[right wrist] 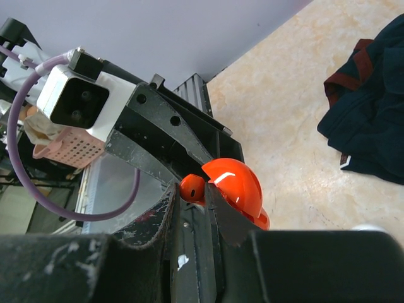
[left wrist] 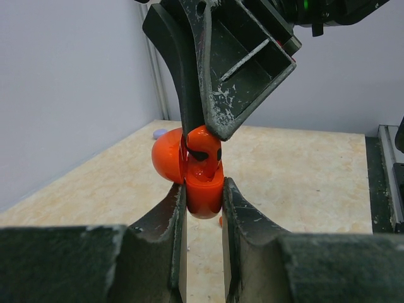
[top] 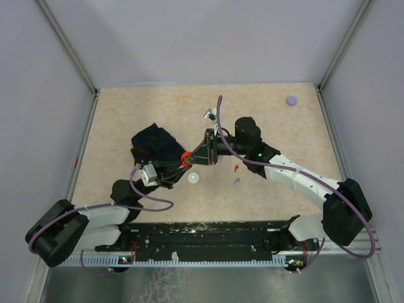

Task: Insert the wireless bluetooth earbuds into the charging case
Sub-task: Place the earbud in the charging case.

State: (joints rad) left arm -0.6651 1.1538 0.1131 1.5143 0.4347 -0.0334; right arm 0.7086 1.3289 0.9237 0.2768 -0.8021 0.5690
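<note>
Top: red case [top: 185, 158] is held off the surface [top: 284, 126].
Left wrist: left tool [left wrist: 203, 192] is clamped on the case; right tool [left wrist: 203, 136] is clamped on red earbud [left wrist: 203, 148] at the socket.
Right wrist: seating is hidden. If pushed skewed, the earbud could be popped out or the case twisted loose.

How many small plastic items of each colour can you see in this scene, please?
Red: 3 (red charging case, red earbud, loose red piece)
Lavender: 2 (lavender disc, lavender piece)
White or pale: 2 (white round piece, pale item)
Total: 7
</note>
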